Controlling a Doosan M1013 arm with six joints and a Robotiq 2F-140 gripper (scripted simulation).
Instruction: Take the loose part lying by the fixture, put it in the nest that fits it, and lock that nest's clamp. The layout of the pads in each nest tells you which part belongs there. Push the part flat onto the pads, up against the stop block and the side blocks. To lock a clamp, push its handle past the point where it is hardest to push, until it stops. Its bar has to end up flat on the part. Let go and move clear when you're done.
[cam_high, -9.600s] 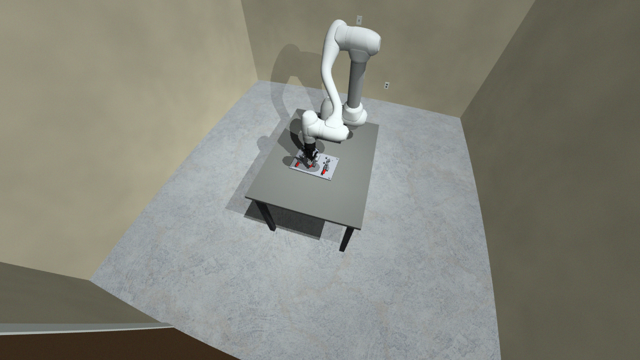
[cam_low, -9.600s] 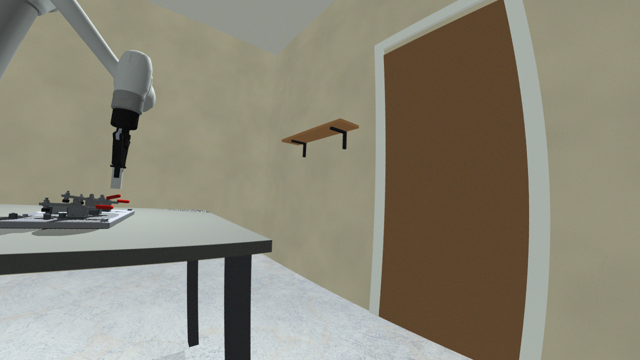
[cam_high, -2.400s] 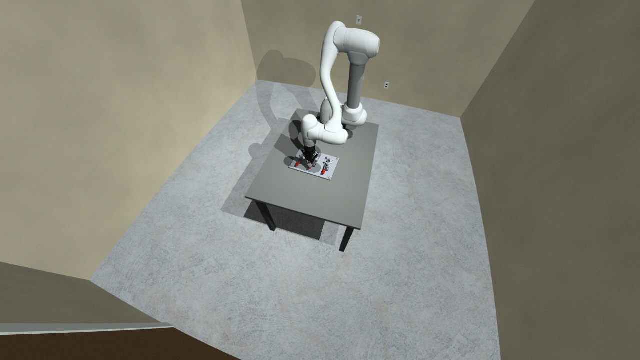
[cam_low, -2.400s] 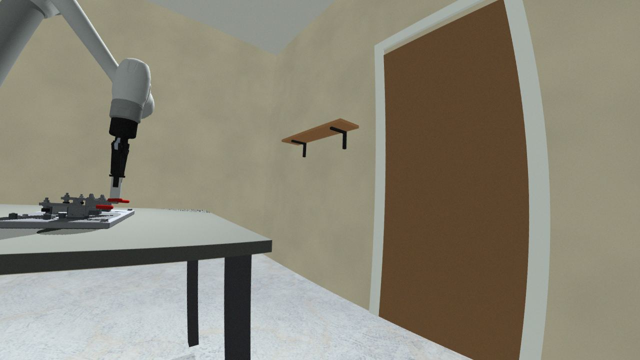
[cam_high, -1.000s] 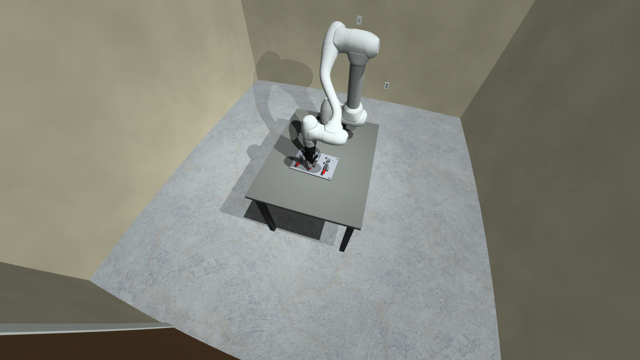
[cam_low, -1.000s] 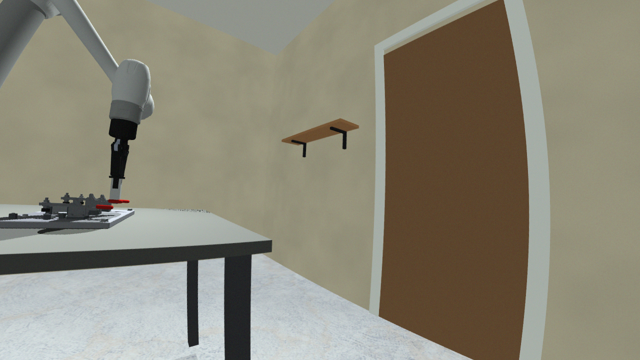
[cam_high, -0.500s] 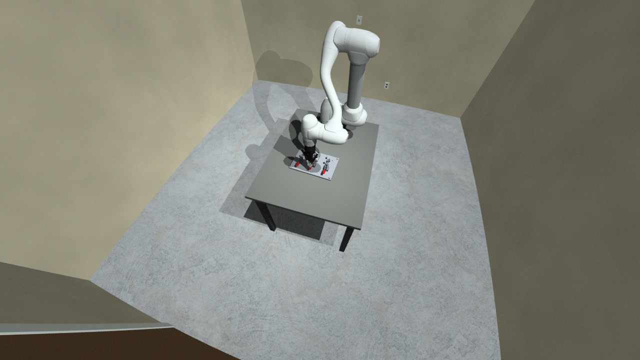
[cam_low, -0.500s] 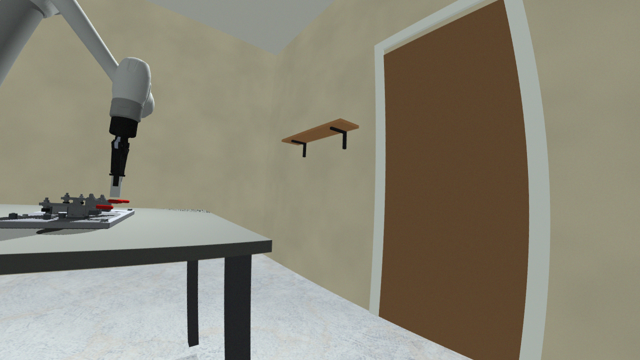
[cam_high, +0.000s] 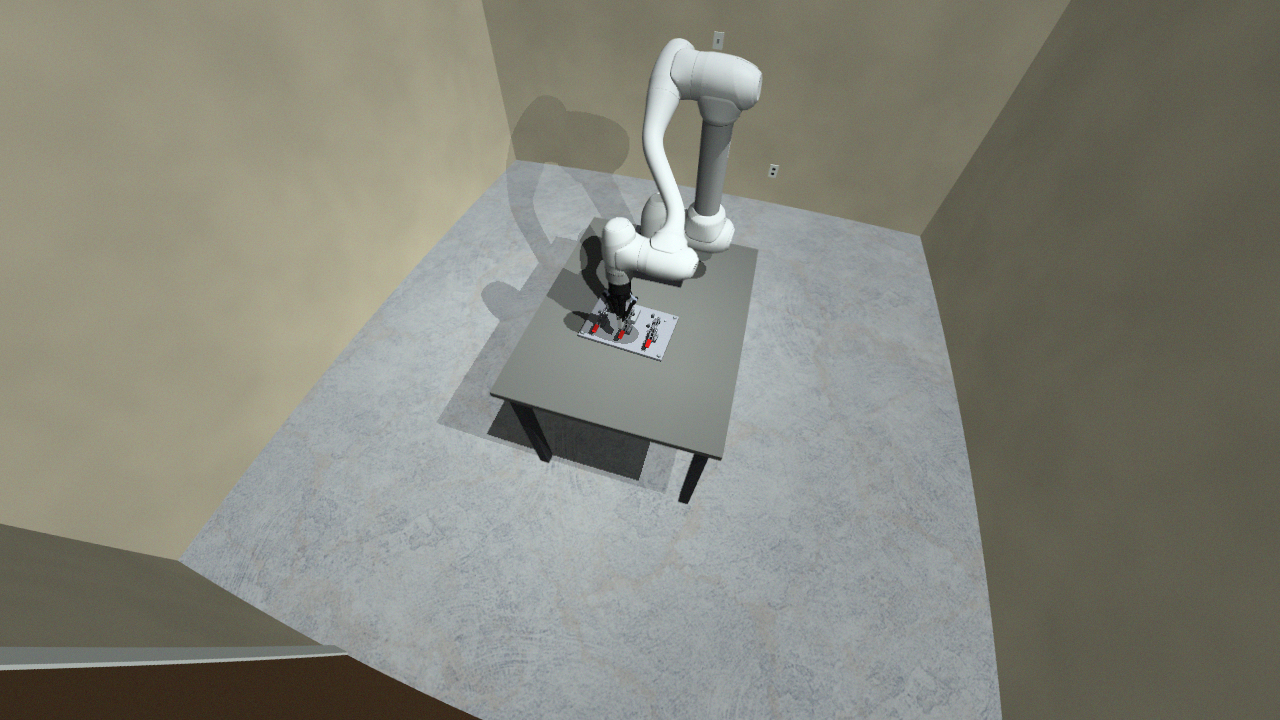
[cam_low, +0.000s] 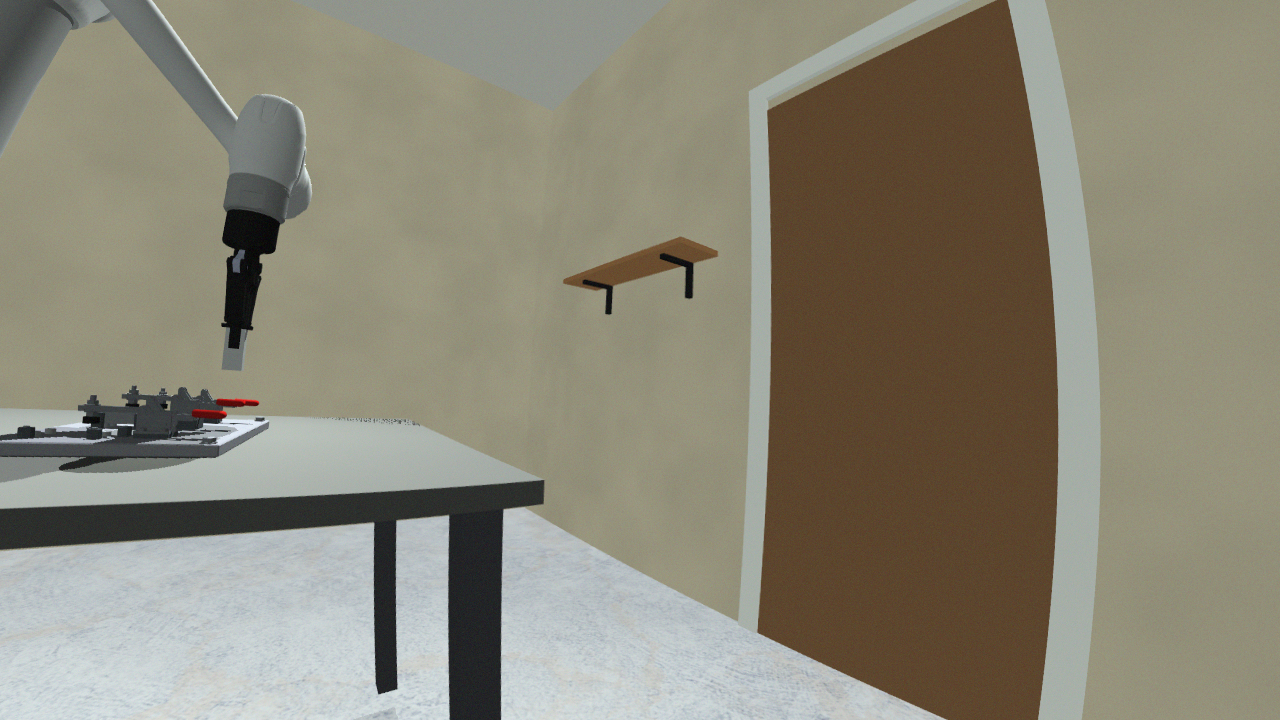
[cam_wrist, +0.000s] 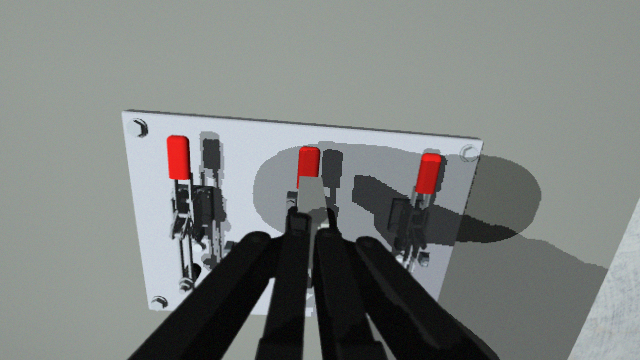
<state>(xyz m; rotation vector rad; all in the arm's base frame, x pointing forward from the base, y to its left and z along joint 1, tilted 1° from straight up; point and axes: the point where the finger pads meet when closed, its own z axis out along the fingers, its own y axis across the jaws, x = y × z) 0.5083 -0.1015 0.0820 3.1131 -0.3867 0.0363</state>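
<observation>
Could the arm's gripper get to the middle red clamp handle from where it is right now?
Probably yes: the shut gripper hangs above the fixture plate, with nothing visible between it and the middle red handle.
</observation>
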